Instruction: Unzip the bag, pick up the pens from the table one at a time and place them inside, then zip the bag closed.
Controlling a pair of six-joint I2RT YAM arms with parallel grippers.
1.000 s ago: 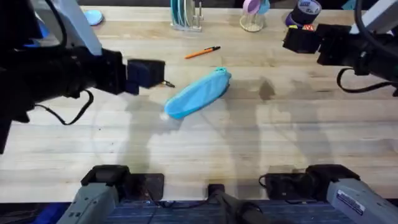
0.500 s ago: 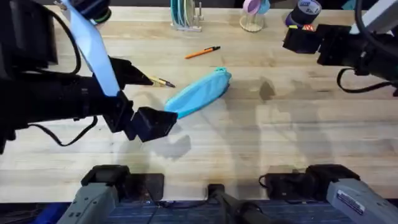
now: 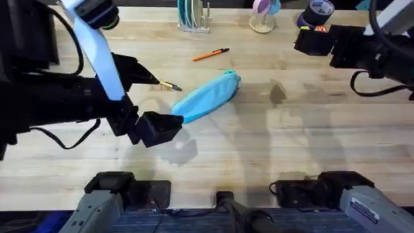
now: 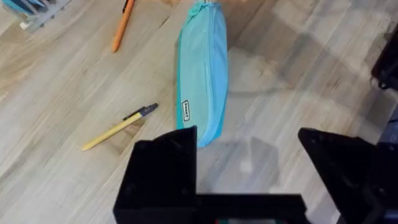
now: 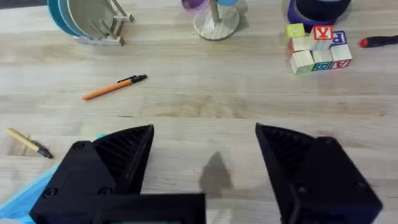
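Note:
The light-blue bag (image 3: 208,96) lies slanted mid-table with its zip closed; the left wrist view shows its length (image 4: 202,68). Left of the bag lies the yellowish pen (image 3: 170,85) (image 4: 118,127), partly hidden overhead by my left arm. The orange pen (image 3: 211,54) (image 4: 122,25) (image 5: 115,87) rests farther back. My left gripper (image 3: 158,127) (image 4: 249,168) hangs open over the bag's near-left end, holding nothing. My right gripper (image 3: 305,40) (image 5: 205,168) is open and raised at the back right, away from the bag; its view catches the yellowish pen (image 5: 28,143) and a bag corner (image 5: 25,193).
Along the back edge stand a dish rack (image 3: 193,16) (image 5: 87,18), a purple stand (image 3: 264,14), a tape roll (image 3: 318,10) and lettered blocks (image 5: 317,50). A red-handled tool (image 5: 379,42) lies beside the blocks. Bare wood table (image 3: 291,142) stretches right of the bag.
My left arm has swung from beside the yellowish pen toward the near side, so its gripper now hangs at the bag's near-left end. The right arm has not moved.

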